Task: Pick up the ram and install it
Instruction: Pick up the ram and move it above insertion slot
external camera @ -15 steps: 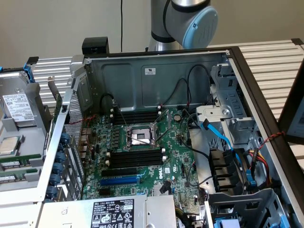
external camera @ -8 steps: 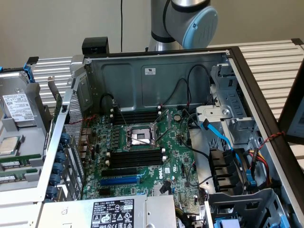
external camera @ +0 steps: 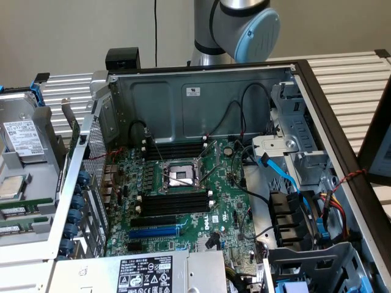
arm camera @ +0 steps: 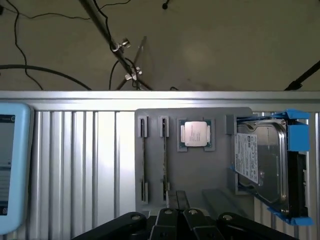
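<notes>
1. Exterior view: we see the ram in a grey tray at the exterior view's left, outside the open case. It sits on edge, with its long axis running roughly across the picture, left to right. A second stick lies parallel just beside it. The processor chip and hard drive sit further along the same tray.
2. The black memory slots on the motherboard look empty, so we judge nothing is installed yet. The arm rises behind the case.
3. Wrist view: the claw has its fingers pressed together and is holding nothing.
4. The ram lies just ahead of the claw, seen edge-on as a thin line. Its long axis runs straight away from the fingertips.
5. This stick is nearer the claw than the second stick, with the processor chip on its other side. We can't tell the claw's height above the tray.
</notes>
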Action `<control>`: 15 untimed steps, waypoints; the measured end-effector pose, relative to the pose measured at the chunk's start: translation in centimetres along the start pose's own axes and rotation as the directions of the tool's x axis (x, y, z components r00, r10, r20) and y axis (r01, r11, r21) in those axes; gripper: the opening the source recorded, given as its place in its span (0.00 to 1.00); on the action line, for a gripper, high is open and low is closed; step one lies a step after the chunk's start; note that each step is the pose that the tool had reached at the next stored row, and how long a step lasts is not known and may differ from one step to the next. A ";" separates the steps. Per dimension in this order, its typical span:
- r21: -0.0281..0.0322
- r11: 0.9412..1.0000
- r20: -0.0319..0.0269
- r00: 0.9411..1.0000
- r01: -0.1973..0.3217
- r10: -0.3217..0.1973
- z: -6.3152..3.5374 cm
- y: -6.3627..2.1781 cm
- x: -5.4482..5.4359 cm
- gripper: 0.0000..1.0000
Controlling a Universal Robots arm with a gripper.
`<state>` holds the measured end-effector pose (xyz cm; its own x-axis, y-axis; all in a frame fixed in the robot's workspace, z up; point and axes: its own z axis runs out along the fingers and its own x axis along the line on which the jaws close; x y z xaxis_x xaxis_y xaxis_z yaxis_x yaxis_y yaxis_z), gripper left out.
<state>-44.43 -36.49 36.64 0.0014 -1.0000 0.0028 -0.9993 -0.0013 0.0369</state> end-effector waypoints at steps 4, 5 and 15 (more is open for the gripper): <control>0.000 0.999 -0.001 0.999 0.036 -0.036 0.01 0.08 0.1 0.11; 0.000 0.999 -0.002 0.999 0.052 -0.052 0.06 0.09 0.2 0.11; 0.000 0.996 -0.007 0.996 0.084 -0.084 0.50 0.07 1.0 0.11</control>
<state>-44.52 -37.46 36.15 0.0854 -0.9963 0.0064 -0.9957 -0.0851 0.0372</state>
